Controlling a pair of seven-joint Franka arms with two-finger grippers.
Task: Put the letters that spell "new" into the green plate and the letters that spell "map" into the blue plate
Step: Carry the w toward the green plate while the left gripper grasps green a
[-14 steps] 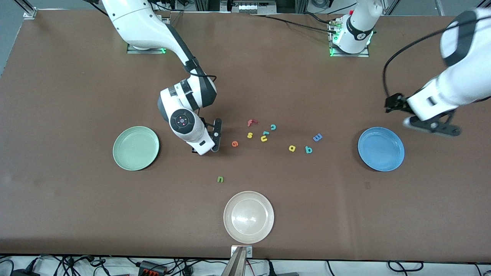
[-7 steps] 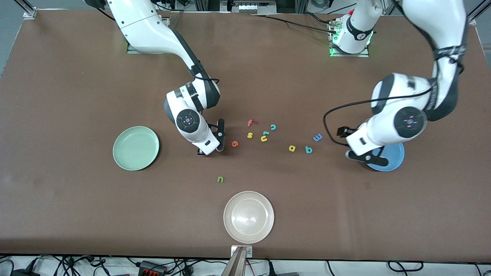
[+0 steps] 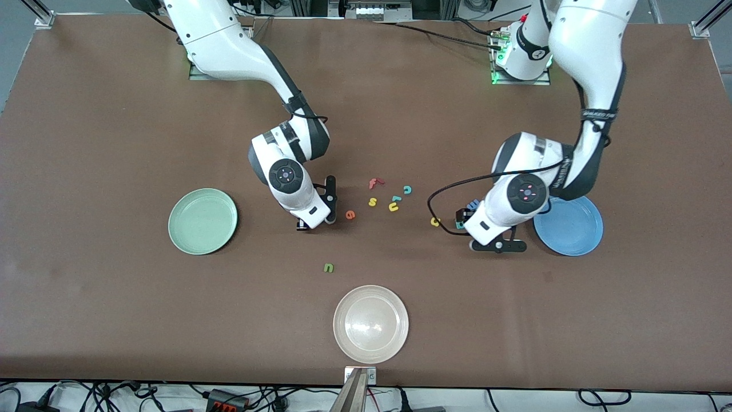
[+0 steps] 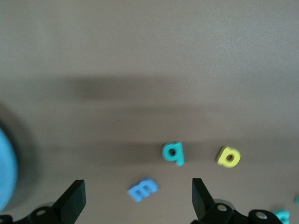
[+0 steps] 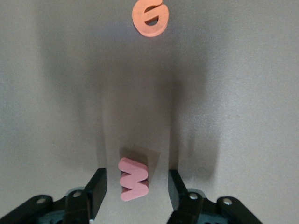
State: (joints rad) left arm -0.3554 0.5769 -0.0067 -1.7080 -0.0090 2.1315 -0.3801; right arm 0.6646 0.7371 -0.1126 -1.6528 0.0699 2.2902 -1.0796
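both plates bare, nothing sorted. my right gripper (image 5: 135,193) brackets the red w (image 5: 133,178), jaws apart; my left gripper (image 4: 138,201) gapes over the blue m (image 4: 142,189).

The orange e (image 3: 350,214) is taken as the landmark on the brown table (image 3: 114,143). The right gripper (image 3: 320,212) is seen just beside it, toward the green plate (image 3: 203,221). Farther from the front camera than the e, the yellow s (image 3: 373,201), red f (image 3: 375,182), yellow u (image 3: 393,206) and teal c (image 3: 407,189) are clustered. The dark green n (image 3: 328,267) and the whitish-beige plate (image 3: 370,324) are found nearer. Toward the left arm's end, the yellow a (image 3: 435,221) is partly covered, with the left gripper (image 3: 497,245) low beside the blue plate (image 3: 572,226).
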